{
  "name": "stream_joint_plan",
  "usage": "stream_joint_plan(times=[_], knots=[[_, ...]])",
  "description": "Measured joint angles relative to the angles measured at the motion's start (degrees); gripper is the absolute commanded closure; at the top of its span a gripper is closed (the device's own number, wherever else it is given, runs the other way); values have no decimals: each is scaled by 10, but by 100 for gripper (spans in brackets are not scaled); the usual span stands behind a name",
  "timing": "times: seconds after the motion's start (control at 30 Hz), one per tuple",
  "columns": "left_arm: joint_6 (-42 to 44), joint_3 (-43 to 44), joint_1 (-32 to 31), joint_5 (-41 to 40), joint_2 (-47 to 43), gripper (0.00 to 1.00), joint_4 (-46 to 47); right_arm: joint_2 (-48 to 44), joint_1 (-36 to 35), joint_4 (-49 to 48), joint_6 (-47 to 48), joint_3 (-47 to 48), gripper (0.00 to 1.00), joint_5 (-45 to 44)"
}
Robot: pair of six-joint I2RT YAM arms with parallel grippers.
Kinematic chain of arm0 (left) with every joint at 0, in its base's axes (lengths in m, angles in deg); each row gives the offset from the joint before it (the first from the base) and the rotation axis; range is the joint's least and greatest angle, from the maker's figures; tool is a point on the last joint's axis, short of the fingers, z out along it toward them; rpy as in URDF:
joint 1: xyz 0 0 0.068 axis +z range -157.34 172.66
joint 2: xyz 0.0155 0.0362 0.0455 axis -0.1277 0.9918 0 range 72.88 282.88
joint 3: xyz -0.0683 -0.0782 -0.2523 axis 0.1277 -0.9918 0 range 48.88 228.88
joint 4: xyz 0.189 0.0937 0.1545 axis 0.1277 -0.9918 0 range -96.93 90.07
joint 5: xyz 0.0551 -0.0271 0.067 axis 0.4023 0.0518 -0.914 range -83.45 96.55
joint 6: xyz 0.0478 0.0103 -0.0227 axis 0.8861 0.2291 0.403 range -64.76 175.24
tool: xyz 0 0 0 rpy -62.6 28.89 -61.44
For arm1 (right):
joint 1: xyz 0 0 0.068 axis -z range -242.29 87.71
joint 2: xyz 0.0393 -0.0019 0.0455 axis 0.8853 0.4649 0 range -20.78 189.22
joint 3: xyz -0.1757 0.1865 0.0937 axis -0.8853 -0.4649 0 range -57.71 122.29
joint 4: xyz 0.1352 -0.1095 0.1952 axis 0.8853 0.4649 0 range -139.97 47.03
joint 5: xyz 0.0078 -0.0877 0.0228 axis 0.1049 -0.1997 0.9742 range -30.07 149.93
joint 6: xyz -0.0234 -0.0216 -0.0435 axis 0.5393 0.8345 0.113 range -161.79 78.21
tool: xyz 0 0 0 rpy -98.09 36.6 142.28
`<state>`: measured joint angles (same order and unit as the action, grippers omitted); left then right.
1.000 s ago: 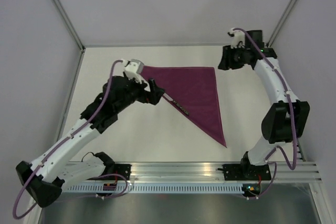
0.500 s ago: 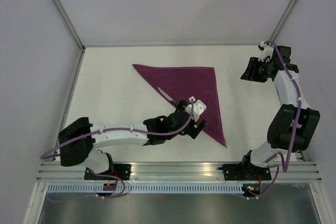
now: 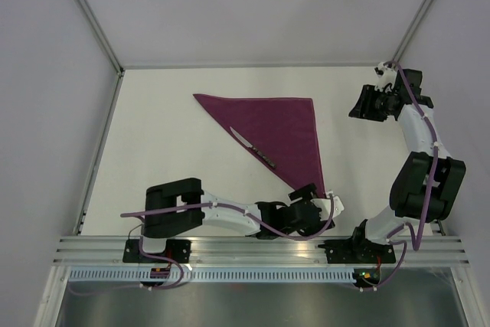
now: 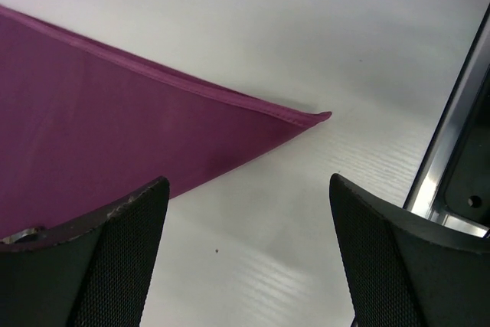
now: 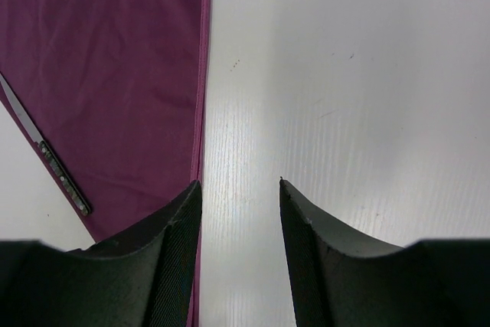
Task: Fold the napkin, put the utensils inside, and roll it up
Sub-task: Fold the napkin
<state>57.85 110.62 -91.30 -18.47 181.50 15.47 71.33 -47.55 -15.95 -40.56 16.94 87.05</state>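
On the surface (image 3: 168, 135): purple napkin (image 3: 287, 124) folded into a triangle, with the knife (image 3: 253, 148) along its long edge.
Left claw (image 4: 246, 204): low, arm stretched along the near edge, wide open, empty; napkin's near tip just ahead.
Right claw (image 5: 239, 189): raised, part open, empty; napkin well to its left.

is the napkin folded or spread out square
Folded. In the top view the napkin is a flat triangle with three corners, not a square. The knife lies along its long diagonal edge. It is not rolled yet.
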Motion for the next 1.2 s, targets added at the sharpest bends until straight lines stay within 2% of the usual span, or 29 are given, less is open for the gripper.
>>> stream_joint_plan(times=[0.37,0.97,1.2], knots=[[36,10,-16,1,42,19,60,0,0,-5,0,-4,51,0],[91,59,-39,-16,118,31,88,0,0,-7,0,-11,54,1],[99,64,-39,-20,128,42,101,-2,0,-7,0,-12,55,2]])
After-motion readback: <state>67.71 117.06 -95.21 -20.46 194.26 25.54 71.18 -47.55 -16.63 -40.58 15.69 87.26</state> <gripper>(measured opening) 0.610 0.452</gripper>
